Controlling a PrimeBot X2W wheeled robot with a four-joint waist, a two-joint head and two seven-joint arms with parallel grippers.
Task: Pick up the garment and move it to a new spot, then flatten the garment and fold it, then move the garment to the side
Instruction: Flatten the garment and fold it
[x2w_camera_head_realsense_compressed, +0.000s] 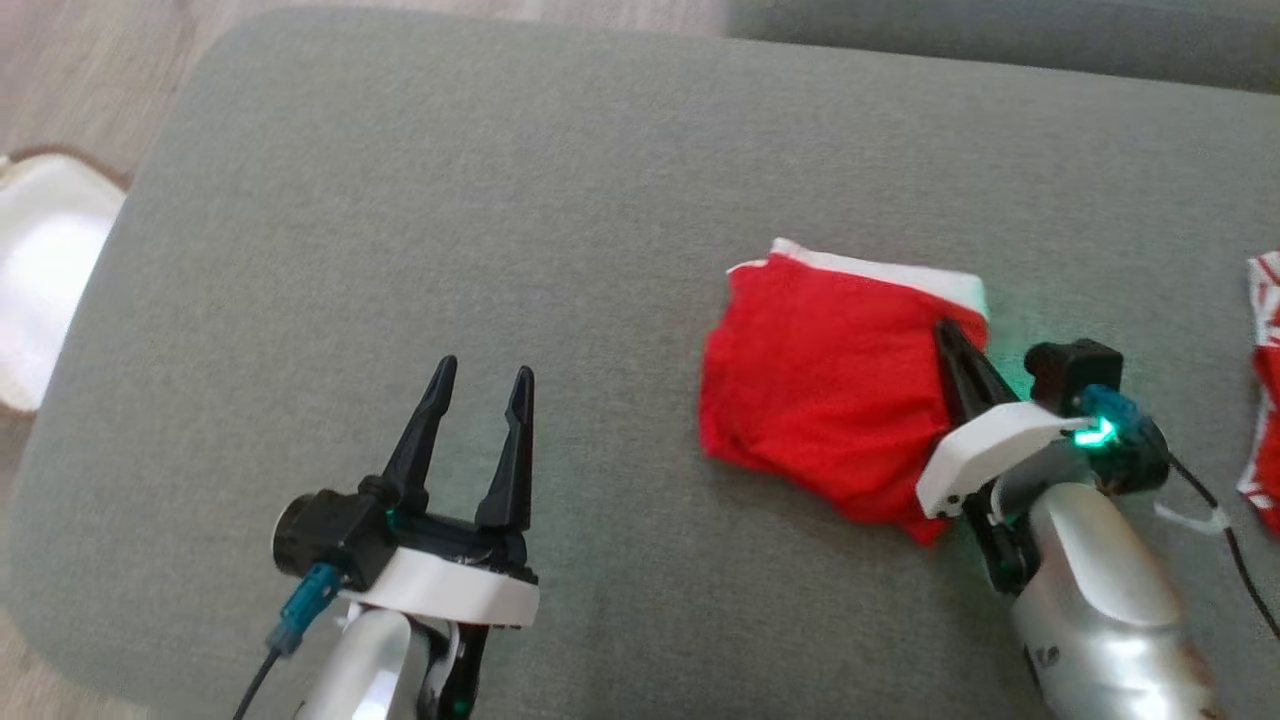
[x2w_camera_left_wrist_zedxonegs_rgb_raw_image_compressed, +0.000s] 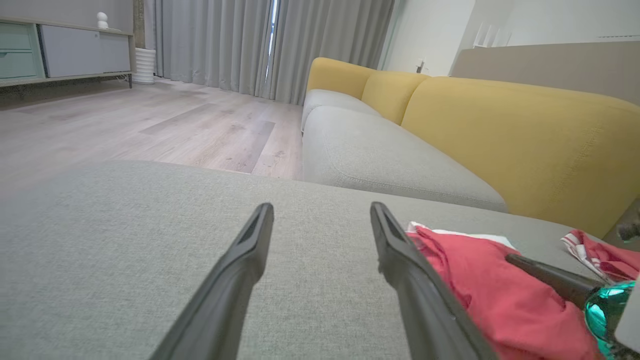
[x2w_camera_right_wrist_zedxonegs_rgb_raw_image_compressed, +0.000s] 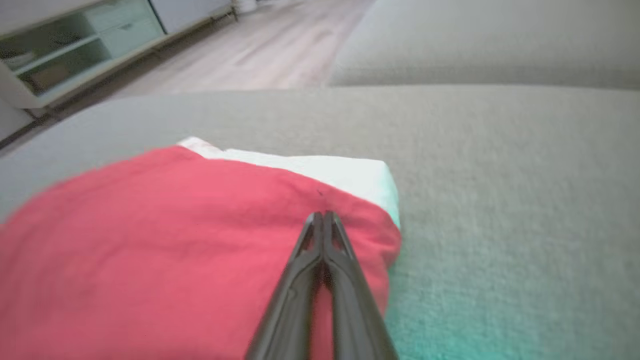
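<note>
Nearest us, our left gripper (x2w_camera_head_realsense_compressed: 485, 368) hung over the bare grey cushion (x2w_camera_head_realsense_compressed: 500, 200) with its fingers spread. Our right gripper (x2w_camera_head_realsense_compressed: 945, 330) had its fingers pressed together, tips on the right part of the folded red garment (x2w_camera_head_realsense_compressed: 820, 380) near its white band (x2w_camera_head_realsense_compressed: 880, 272); we could not tell whether cloth was caught. A red-and-white striped cloth (x2w_camera_head_realsense_compressed: 1265, 400) lay further right, and a yellow-backed sofa (x2w_camera_left_wrist_zedxonegs_rgb_raw_image_compressed: 500, 125) stood beyond.

Grey cushion (x2w_camera_head_realsense_compressed: 500, 200), yellow-backed sofa (x2w_camera_left_wrist_zedxonegs_rgb_raw_image_compressed: 500, 140), pale wood floor (x2w_camera_left_wrist_zedxonegs_rgb_raw_image_compressed: 150, 120), grey curtains (x2w_camera_left_wrist_zedxonegs_rgb_raw_image_compressed: 225, 45), low cabinet (x2w_camera_left_wrist_zedxonegs_rgb_raw_image_compressed: 75, 50).
</note>
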